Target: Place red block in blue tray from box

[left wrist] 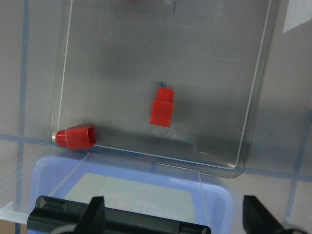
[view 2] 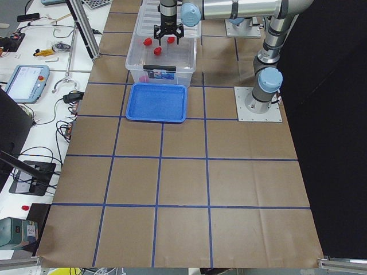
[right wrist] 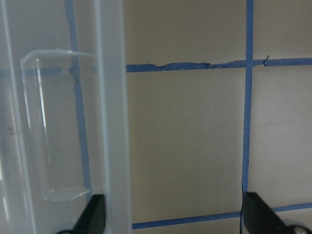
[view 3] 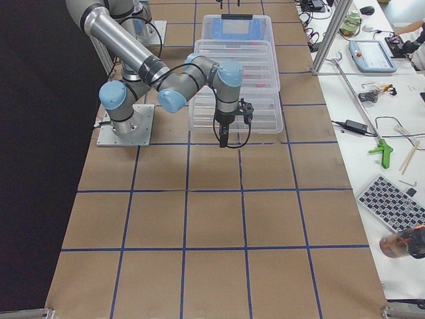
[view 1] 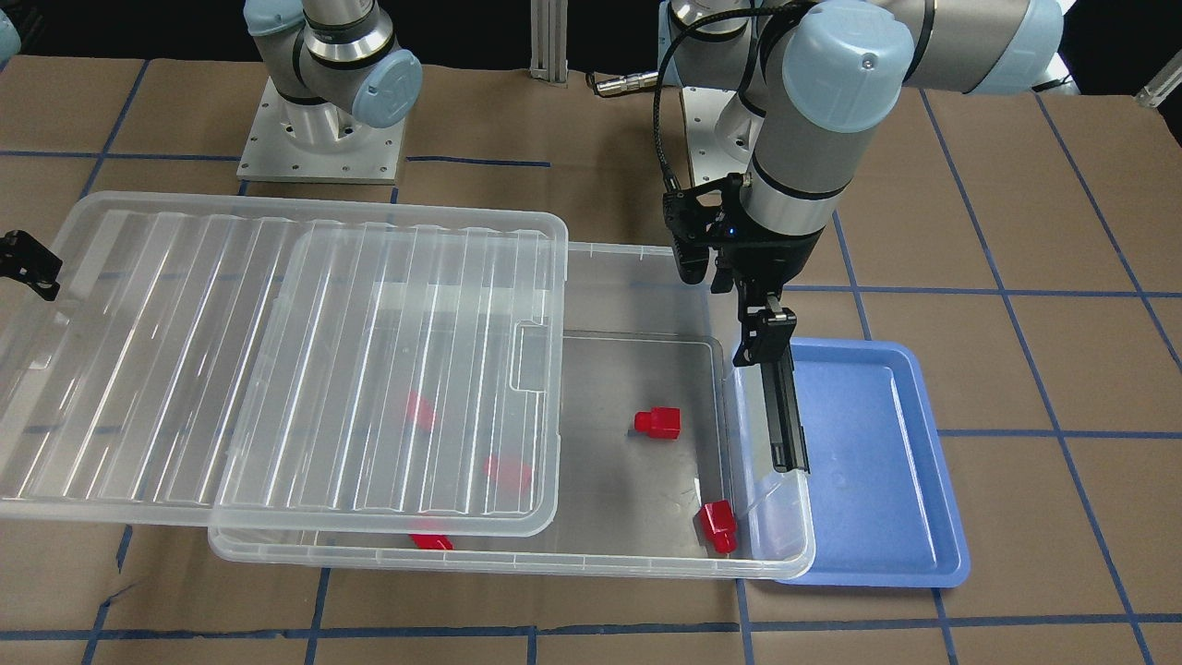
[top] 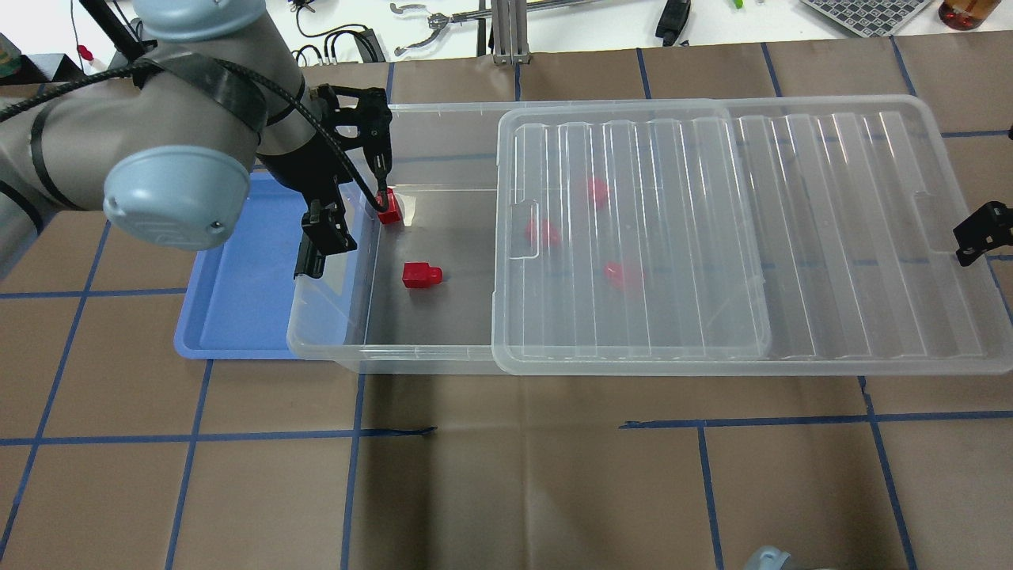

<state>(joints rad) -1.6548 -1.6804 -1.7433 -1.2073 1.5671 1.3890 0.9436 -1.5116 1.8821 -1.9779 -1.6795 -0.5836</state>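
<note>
The clear box (view 1: 646, 254) lies across the table, its left end resting over the edge of the blue tray (view 1: 886, 480). Its ribbed lid (view 1: 277, 351) is slid towards my right, so the left end is uncovered. Two red blocks lie there: one mid-floor (view 1: 657, 422), one in the far corner (view 1: 718, 525). Three more show blurred under the lid. My left gripper (view 1: 759, 323) hovers open and empty above the box's end wall and black latch (view 1: 785, 425). The left wrist view shows both uncovered blocks (left wrist: 162, 107) (left wrist: 75, 137). My right gripper (top: 977, 237) is open at the lid's far end.
The blue tray (top: 245, 293) holds nothing. Brown paper with blue tape lines covers the table (top: 506, 475). The lid (top: 712, 237) overhangs the box on my right side. Tools and cables lie on a bench beyond the far table edge (top: 443, 20).
</note>
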